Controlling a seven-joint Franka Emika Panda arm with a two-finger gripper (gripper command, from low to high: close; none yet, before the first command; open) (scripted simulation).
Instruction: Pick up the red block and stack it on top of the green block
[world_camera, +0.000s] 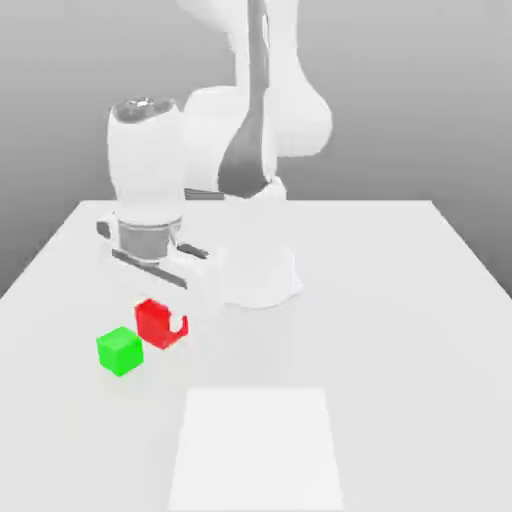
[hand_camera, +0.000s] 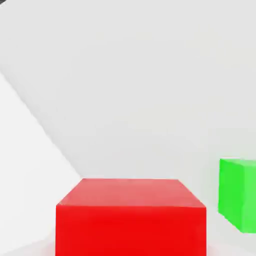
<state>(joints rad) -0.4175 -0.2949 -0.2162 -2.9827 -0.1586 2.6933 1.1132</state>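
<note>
Plain white table spanning the lower frame, paler white rectangular patch at bottom centre, seamless grey backdrop across the upper frame, lighter toward the top, soft even light, faint shadows.

Exterior view: camera raised, in front of desk, looks down and across at arm base. Takes in whole desk top, grey backdrop behind. Moderate distance.

Hand view: camera on hand, very near red block, which spans much of frame. Faces down at desk surface. Green block at frame edge, cut off.

Shared: red block, green block, patch of desk around them, toward exterior view's left.
</note>
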